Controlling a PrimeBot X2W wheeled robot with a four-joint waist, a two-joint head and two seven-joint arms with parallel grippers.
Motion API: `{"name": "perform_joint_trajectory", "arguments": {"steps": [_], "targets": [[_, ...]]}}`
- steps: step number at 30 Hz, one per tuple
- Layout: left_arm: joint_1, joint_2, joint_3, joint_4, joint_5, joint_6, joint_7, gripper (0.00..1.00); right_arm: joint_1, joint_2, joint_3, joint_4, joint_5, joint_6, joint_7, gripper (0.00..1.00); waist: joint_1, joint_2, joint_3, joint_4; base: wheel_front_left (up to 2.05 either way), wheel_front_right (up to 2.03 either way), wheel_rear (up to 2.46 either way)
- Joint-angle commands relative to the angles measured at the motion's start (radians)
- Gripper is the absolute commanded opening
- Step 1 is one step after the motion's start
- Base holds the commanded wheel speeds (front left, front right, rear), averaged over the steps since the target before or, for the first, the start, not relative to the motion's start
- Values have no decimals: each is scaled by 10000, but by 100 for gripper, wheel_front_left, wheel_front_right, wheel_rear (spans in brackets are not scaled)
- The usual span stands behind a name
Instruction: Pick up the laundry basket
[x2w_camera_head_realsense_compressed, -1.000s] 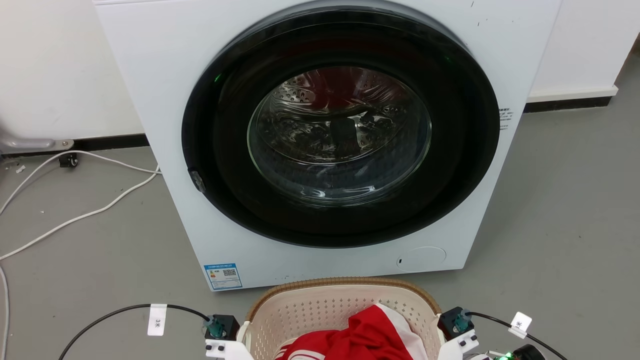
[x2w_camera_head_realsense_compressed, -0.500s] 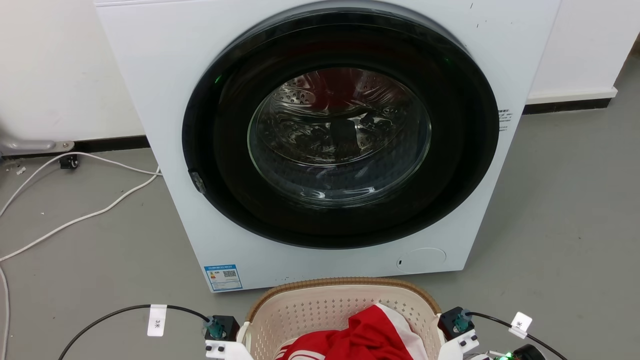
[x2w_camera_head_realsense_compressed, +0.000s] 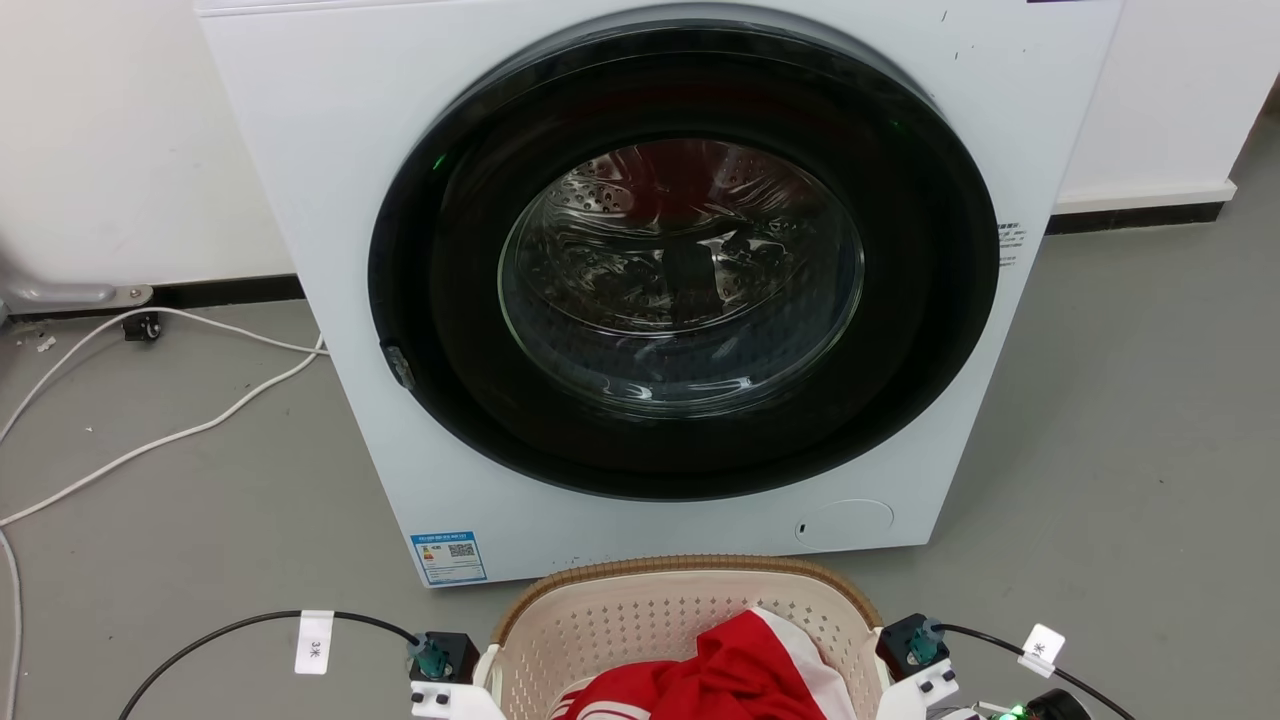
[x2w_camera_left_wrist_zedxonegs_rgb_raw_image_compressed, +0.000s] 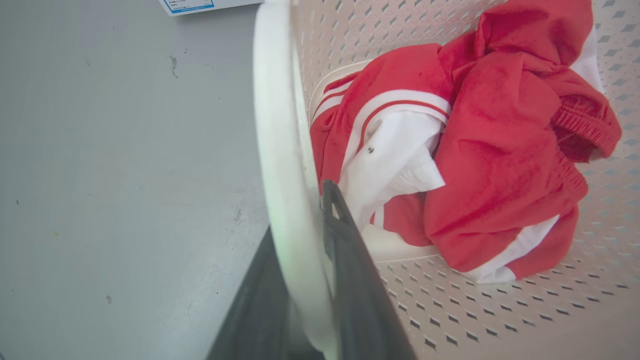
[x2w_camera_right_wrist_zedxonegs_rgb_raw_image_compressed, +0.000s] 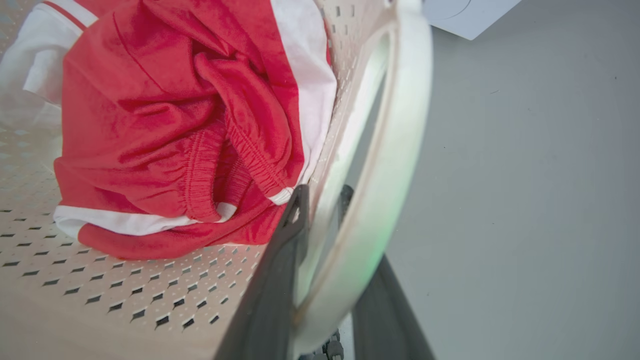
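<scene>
On the grey floor (x2w_camera_head_realsense_compressed: 1120, 420) at the far left of the head view, white cables (x2w_camera_head_realsense_compressed: 150, 438) trail away from the wall. Nearer the bottom edge, a black cable with a white tag (x2w_camera_head_realsense_compressed: 315, 640) runs to the left wrist. In the left wrist view, the left gripper (x2w_camera_left_wrist_zedxonegs_rgb_raw_image_compressed: 299, 212) straddles the basket's white left handle (x2w_camera_left_wrist_zedxonegs_rgb_raw_image_compressed: 280, 125). One dark finger (x2w_camera_left_wrist_zedxonegs_rgb_raw_image_compressed: 350, 280) lies inside the basket wall and the other outside it, the two drawn narrow with the handle pinched between them. The laundry basket (x2w_camera_head_realsense_compressed: 690, 600) sits at the bottom centre of the head view, just in front of the washer's lower edge. Its brown woven-look rim curves over cream perforated walls. Whether its base touches the floor cannot be told. Inside it lies a crumpled red and white garment (x2w_camera_head_realsense_compressed: 720, 672), bunched toward the middle and the right wall. Behind the basket stands the white washer (x2w_camera_head_realsense_compressed: 300, 150), its round dark door (x2w_camera_head_realsense_compressed: 920, 330) shut. A blue-edged label (x2w_camera_head_realsense_compressed: 448, 556) sits at the washer's lower left corner. In the right wrist view, the right gripper (x2w_camera_right_wrist_zedxonegs_rgb_raw_image_compressed: 322, 197) clasps the white right handle (x2w_camera_right_wrist_zedxonegs_rgb_raw_image_compressed: 400, 125) in the same manner. Its inner finger (x2w_camera_right_wrist_zedxonegs_rgb_raw_image_compressed: 272, 290) lies against the perforated wall beside the garment, its outer one lies beyond the handle, and the gap between them is narrow. At the far right, another tagged black cable (x2w_camera_head_realsense_compressed: 1040, 645) leads off the right wrist.
</scene>
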Motion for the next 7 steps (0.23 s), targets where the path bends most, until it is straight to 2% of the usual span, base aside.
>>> {"name": "perform_joint_trajectory", "arguments": {"steps": [1, 7], "targets": [[-274, 20, -24, -34, -30, -49, -111, 0, 68, -18, 75, -17, -23, 121, -9, 0, 0, -1, 0, 2, 0, 0, 0], [-241, 50, -82, -22, -72, -49, -125, 0, 122, -6, 80, -17, -22, 121, -27, 0, 0, -1, -24, -6, 0, 0, 0]]}}
